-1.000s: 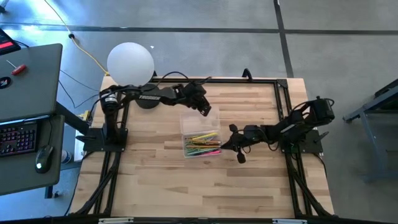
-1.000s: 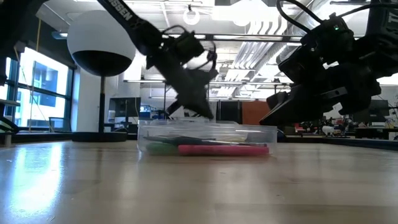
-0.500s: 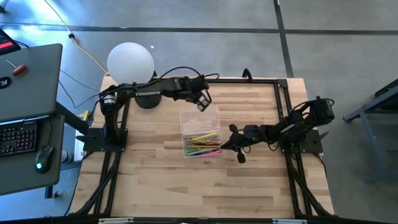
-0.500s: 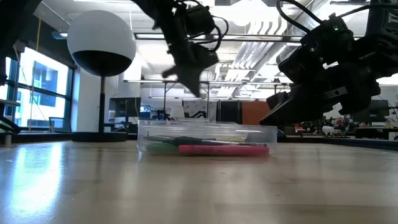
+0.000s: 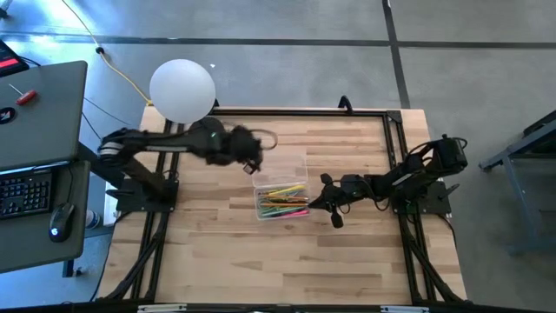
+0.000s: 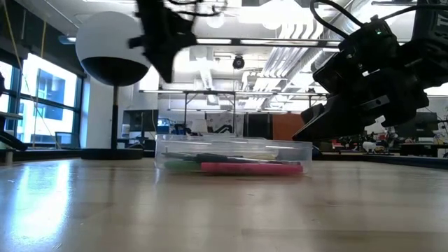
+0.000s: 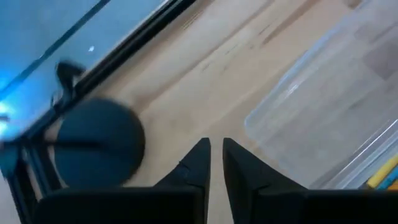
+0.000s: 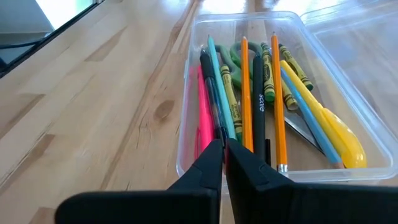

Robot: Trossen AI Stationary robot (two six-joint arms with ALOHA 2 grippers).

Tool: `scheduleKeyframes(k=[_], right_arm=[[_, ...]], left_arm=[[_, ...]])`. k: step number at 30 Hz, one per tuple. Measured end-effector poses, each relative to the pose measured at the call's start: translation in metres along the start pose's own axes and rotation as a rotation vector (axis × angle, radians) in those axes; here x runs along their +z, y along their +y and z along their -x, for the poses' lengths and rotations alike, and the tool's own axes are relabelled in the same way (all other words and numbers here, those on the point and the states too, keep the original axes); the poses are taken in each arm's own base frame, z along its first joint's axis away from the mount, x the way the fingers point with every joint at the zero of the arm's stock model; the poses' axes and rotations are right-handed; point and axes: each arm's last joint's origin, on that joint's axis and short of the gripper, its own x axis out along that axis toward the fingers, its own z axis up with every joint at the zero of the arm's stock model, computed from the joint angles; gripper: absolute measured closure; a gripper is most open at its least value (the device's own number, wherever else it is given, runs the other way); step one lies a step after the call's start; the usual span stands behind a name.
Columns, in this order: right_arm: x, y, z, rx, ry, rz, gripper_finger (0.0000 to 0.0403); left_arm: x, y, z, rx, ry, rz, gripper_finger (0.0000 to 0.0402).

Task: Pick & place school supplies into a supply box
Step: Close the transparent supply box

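From overhead, the supply box sits mid-counter, its long axis running toward the right end effector, clenched empty just beside its short end. The left end effector hangs near the open lid. Its wrist camera shows the fingers slightly parted, holding nothing; the right wrist camera shows pencils, crayons and scissors lying inside.

clear supply box | orange pencils | pink pen (bright) | yellow-green crayons
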Motion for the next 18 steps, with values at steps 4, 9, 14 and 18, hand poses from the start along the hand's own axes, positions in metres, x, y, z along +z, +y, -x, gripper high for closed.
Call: scheduleKeyframes(k=[4,9,14,18], right_arm=[[0.000,0.000,0.000,-0.002,0.000,0.000,0.0402],[0.000,0.000,0.000,-0.005,-0.001,0.004,0.0402],[0.000,0.000,0.000,-0.005,-0.007,0.019,0.0402],[0.001,0.000,0.000,0.001,-0.009,0.025,0.0402]], left_arm=[[-0.048,0.002,-0.008,-0.020,-0.032,0.162,0.0351],[-0.093,-0.015,-0.044,-0.176,-0.100,0.342,0.0388],[-0.113,-0.009,-0.079,-0.198,-0.128,0.505,0.0382],[-0.116,0.002,-0.098,-0.202,-0.127,0.585,0.0378]])
